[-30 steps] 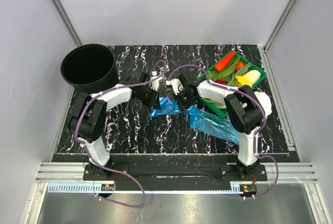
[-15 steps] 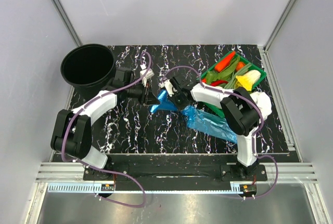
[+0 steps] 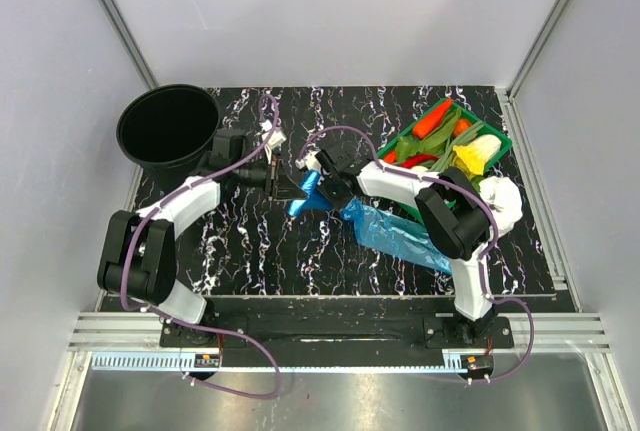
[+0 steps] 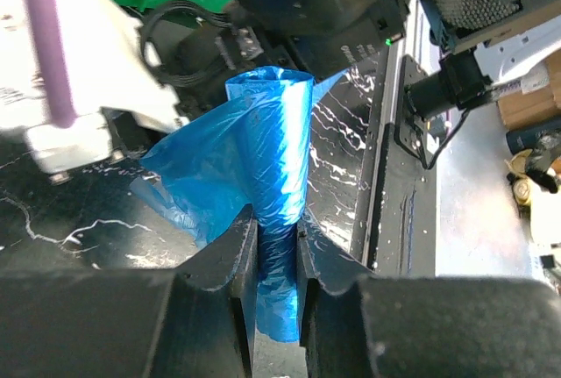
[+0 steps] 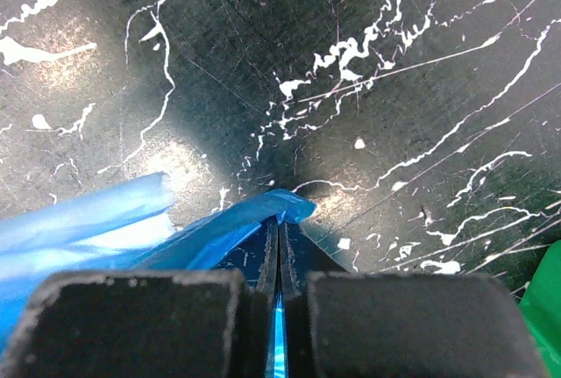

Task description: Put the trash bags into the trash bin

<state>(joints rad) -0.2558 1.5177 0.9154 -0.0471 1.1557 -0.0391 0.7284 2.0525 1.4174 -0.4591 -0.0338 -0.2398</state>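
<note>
Blue trash bag (image 3: 303, 198), gathered into a roll, spanned both hands at mid-worktop (image 3: 250, 251). The left hand (image 4: 276, 246) was clenched on its twisted end and the right hand (image 5: 279, 251) pinched a fold, probably to lift it whole. A second bag (image 3: 400, 236) lay flat alongside. The trash bin (image 3: 140, 156) stood far-left, well apart.

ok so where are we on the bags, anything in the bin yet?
Done: nothing, no blue shows inside the trash bin. In hand: the left gripper is clamped on a rolled blue bag; the right gripper is shut on a fold of blue plastic. Left to do: drop it in, then fetch the second blue bag lying on the table.
</note>
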